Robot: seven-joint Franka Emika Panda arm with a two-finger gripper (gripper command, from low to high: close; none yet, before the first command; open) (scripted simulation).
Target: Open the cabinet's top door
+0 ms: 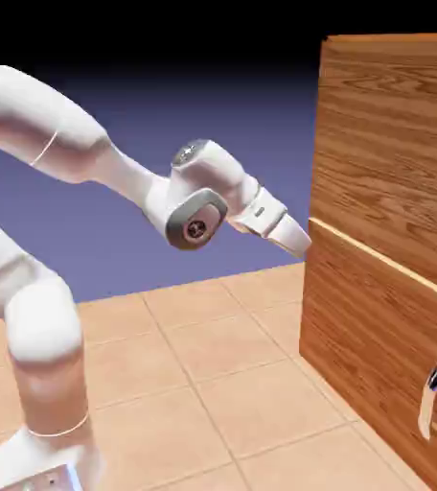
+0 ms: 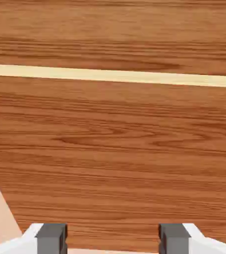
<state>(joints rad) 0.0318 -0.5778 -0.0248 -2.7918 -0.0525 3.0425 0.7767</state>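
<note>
Gripper (image 2: 113,239) is spread wide, nothing held; the top door (image 1: 390,149) is set above it, toward the exterior view's right.

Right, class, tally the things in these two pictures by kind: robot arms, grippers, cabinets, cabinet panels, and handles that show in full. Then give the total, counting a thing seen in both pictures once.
Robot arms: 1
Grippers: 1
Cabinets: 1
Cabinet panels (upper, lower): 2
Handles in full: 1
Total: 6
</note>
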